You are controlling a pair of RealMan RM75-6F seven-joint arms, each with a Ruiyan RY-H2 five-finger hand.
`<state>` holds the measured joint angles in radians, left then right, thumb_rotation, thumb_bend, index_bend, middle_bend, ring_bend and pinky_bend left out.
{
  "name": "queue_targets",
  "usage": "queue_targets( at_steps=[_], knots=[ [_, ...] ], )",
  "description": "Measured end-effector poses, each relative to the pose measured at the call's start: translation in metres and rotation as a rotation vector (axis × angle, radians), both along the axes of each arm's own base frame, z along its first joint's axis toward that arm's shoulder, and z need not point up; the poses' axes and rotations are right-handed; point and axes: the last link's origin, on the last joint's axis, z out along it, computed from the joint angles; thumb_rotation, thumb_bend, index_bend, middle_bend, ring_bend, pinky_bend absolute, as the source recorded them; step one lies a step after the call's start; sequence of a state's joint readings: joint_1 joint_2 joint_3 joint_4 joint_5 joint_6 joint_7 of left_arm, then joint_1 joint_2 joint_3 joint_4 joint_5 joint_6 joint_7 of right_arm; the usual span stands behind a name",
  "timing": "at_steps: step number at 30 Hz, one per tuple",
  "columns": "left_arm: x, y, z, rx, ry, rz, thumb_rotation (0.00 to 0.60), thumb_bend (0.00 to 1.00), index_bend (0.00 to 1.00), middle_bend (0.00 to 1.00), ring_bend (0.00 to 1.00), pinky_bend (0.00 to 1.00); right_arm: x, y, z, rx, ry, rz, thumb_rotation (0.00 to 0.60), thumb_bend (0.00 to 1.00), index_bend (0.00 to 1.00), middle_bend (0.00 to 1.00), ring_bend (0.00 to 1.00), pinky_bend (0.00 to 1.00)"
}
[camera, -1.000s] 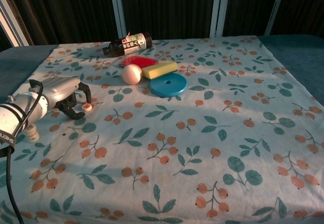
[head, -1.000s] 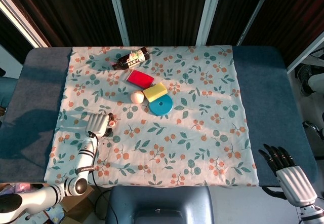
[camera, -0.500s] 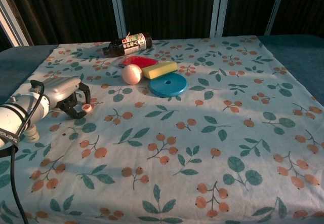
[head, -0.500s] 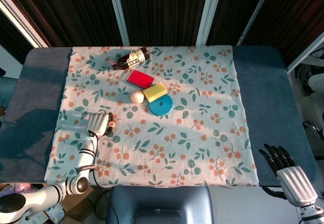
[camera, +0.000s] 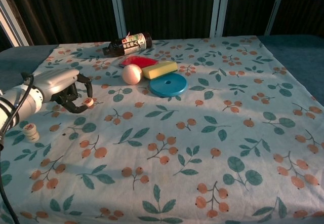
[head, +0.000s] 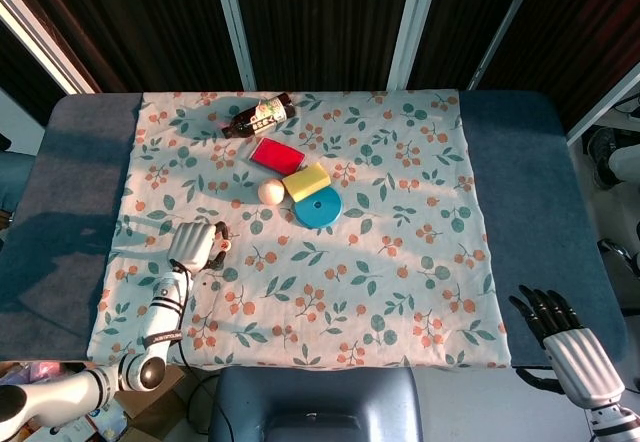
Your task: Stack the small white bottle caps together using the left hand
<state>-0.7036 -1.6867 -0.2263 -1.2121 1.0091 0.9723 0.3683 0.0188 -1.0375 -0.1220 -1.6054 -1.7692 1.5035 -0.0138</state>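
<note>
Cap (camera: 88, 102) in left robot hand (camera: 65, 89)

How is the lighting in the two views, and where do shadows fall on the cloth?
Chest view: warm, low light leaves the floral cloth dappled with soft shadow bands. The left robot hand is sunlit.
Head view: cooler light; a broad shadow darkens the table's left edge.

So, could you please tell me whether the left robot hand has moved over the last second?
Yes: the left robot hand has lifted and shifted slightly toward the ball.
</note>
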Motion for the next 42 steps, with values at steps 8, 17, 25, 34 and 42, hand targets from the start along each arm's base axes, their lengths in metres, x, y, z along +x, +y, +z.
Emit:
queue_targets(
  at_steps=[8, 17, 25, 34, 42],
  knots=[
    [-0.004, -0.044, 0.045, -0.051, -0.048, -0.051, 0.600, 0.36, 0.54, 1.00, 1.00, 1.00, 0.001, 0.000, -0.003, 0.010, 0.008, 0.006, 0.600, 0.18, 0.00, 0.00, 0.00, 0.00],
    [-0.035, -0.072, 0.064, -0.034, -0.006, -0.035, 0.600, 0.36, 0.53, 1.00, 1.00, 1.00, 0.002, 0.001, -0.002, 0.008, 0.000, 0.008, 0.600, 0.18, 0.00, 0.00, 0.00, 0.00],
    [-0.050, -0.074, 0.065, -0.026, 0.008, -0.011, 0.600, 0.36, 0.53, 1.00, 1.00, 1.00, 0.002, 0.002, -0.002, 0.009, 0.000, 0.008, 0.600, 0.18, 0.00, 0.00, 0.00, 0.00],
    [-0.066, -0.084, 0.068, -0.023, 0.044, -0.013, 0.600, 0.36, 0.53, 1.00, 1.00, 1.00, 0.002, 0.002, -0.003, 0.013, 0.004, 0.008, 0.600, 0.18, 0.00, 0.00, 0.00, 0.00],
    [-0.073, -0.082, 0.068, -0.014, 0.061, -0.002, 0.600, 0.36, 0.53, 1.00, 1.00, 1.00, 0.002, 0.002, -0.003, 0.010, 0.003, 0.006, 0.600, 0.18, 0.00, 0.00, 0.00, 0.00]
  ],
)
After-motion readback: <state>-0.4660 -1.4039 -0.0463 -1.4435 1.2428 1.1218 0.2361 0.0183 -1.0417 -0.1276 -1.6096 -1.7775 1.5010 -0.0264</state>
